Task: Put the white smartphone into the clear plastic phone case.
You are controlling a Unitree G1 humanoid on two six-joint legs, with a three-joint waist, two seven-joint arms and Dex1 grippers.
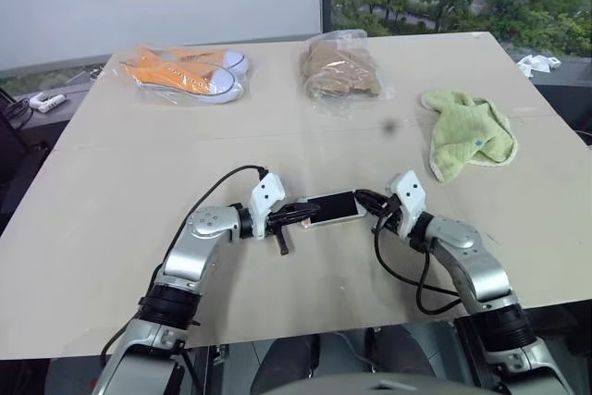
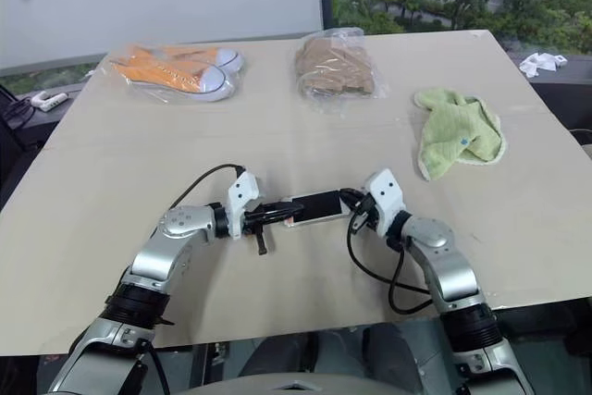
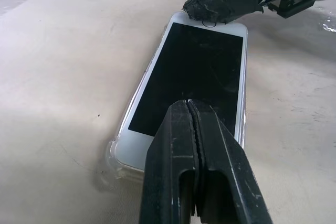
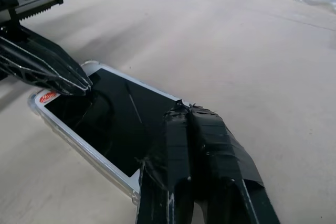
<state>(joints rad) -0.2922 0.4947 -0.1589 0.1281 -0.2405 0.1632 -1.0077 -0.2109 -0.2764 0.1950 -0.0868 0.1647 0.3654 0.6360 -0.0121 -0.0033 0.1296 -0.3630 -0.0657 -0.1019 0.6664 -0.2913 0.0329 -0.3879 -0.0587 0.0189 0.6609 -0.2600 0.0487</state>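
Jaws: both pairs are seen pressed fully together, nothing held between them; the left gripper (image 3: 191,129) is laid on one end of the phone screen, the right gripper (image 4: 190,109) on the other end, near the home button.
Phone: the slim white smartphone with black glass screen (image 1: 331,208) is found face up near the front of the pale beige table (image 1: 139,182), between the two grippers.
Case: the thin clear plastic phone case with glossy rounded corners (image 3: 116,157) is seen under and around the phone; its rim shows along the sides and at the corners in both wrist views.
Seating: the phone appears largely set in the case; whether every corner is snapped home cannot be told.
Step in hand: pressing the phone down into the case is judged to be under way.
Doing it well: pressure should be applied straight down with the closed tips, near the ends and corners rather than mid-glass; both ends should be held down together so that the opposite end is not levered up; sideways push should be avoided, since the case could slide on the smooth table.
Elsewhere: orange-and-white sneakers in a clear bag (image 1: 190,72), a bagged brown item (image 1: 339,69) and a crumpled light green cloth (image 1: 467,133) are lying well apart at the far side.
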